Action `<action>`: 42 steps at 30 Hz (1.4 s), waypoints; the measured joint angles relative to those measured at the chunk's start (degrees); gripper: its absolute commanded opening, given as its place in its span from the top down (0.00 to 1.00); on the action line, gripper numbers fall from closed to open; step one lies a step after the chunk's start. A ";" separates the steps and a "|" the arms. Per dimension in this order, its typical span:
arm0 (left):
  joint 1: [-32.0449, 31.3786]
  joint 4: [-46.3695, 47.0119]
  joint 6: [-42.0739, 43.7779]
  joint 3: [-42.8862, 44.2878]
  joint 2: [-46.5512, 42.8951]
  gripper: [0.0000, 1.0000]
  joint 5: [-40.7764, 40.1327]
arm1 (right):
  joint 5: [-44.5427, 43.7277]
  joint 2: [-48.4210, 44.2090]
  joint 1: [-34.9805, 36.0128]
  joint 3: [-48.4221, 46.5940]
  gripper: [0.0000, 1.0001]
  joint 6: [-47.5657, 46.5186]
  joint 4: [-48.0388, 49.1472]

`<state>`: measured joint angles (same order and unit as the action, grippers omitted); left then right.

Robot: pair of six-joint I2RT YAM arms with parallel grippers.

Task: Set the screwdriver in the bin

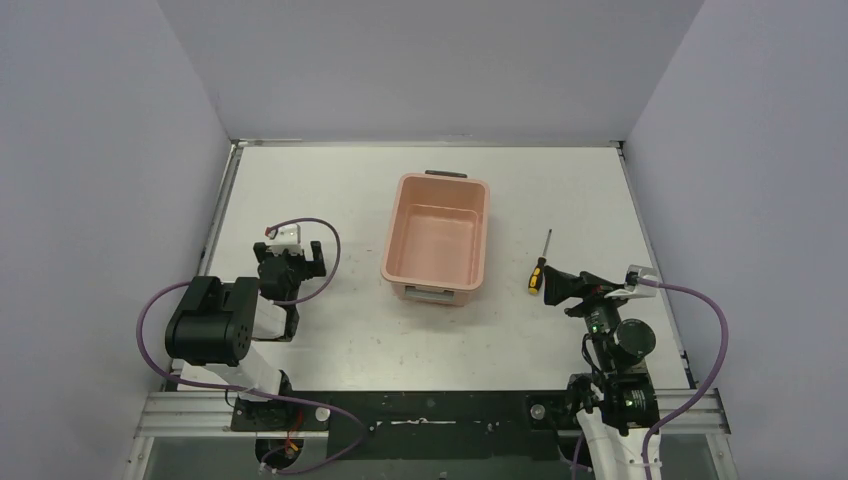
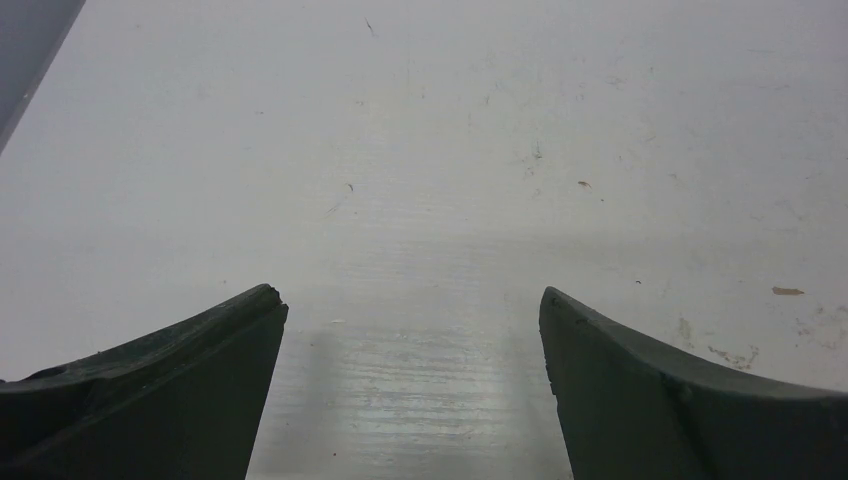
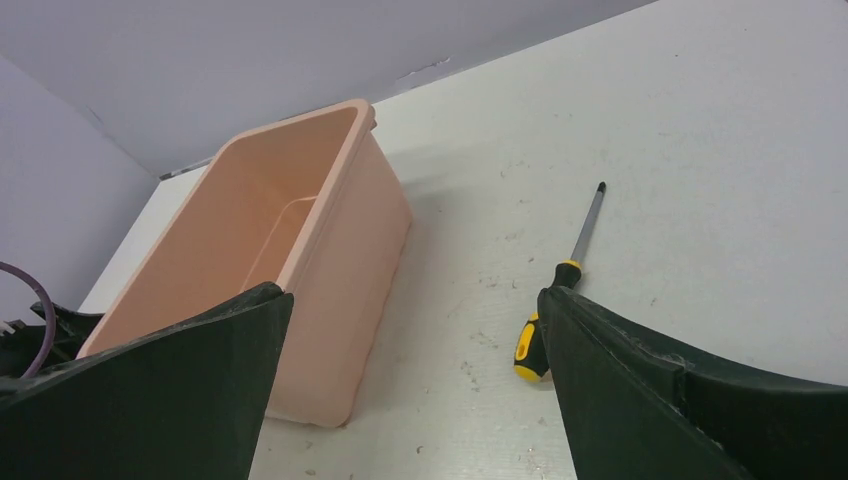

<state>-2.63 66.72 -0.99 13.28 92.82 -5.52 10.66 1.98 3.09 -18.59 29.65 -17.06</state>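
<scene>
Plainly, nothing is in the bin (image 1: 437, 245) yet. It sits near the middle of the table (image 1: 330, 200), a little toward the far edge. Its long sides run far-to-near and its open top faces up, so a drop from above should be enough.

The screwdriver (image 1: 541, 262) lies flat on the table between the bin and the right edge, apart from the bin's wall. Its shaft points toward the far edge and its black-and-yellow handle toward the near edge. Lying in the open like that, it leaves room on both sides for fingers to come down around it.

The right gripper (image 3: 412, 296) is spread wide and holds nothing. Its arm rises from its base at the near right corner, folds low, and reaches toward the far left, so the wrist camera looks across the table at a shallow angle. In that view the handle's butt end lies just beside the tip of one finger and is partly hidden behind it. I cannot tell whether they touch. My guess is that this is the approach to the grasp, since the handle is beside the opening rather than inside it. The wrist likely needs to shift sideways before the fingers close.

The left gripper (image 2: 412, 295) is likewise released, with only bare tabletop between its fingers. That arm is folded back on itself near the left edge, away from the bin, probably to stay out of the way.
</scene>
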 measured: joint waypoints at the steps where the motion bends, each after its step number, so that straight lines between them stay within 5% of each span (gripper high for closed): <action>1: 0.00 0.00 0.00 0.00 0.00 0.03 0.00 | -0.02 0.00 0.00 0.00 0.00 0.02 -0.02; 14: 0.00 0.00 0.00 0.00 0.00 0.03 0.00 | 0.28 5.38 0.00 -7.74 0.03 2.08 -1.09; 25: -0.04 0.00 0.02 0.00 0.00 0.03 0.02 | -4.55 56.06 0.42 -28.02 0.03 -2.56 -8.96; 36: -0.04 0.02 0.02 0.00 0.00 0.03 0.02 | -12.33 80.61 3.39 -25.14 0.11 -3.56 -8.33; 39: -0.04 0.00 0.02 0.00 0.00 0.03 0.02 | -14.47 85.09 4.52 -26.03 0.22 -4.28 -7.08; 42: -0.04 0.00 0.02 0.00 0.00 0.03 0.02 | -15.43 87.58 5.29 -27.98 0.62 -4.76 -5.68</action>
<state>-2.68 66.72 -0.97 13.28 92.82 -5.50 -4.78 89.56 8.38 -46.57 24.88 -22.74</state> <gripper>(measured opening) 0.971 0.706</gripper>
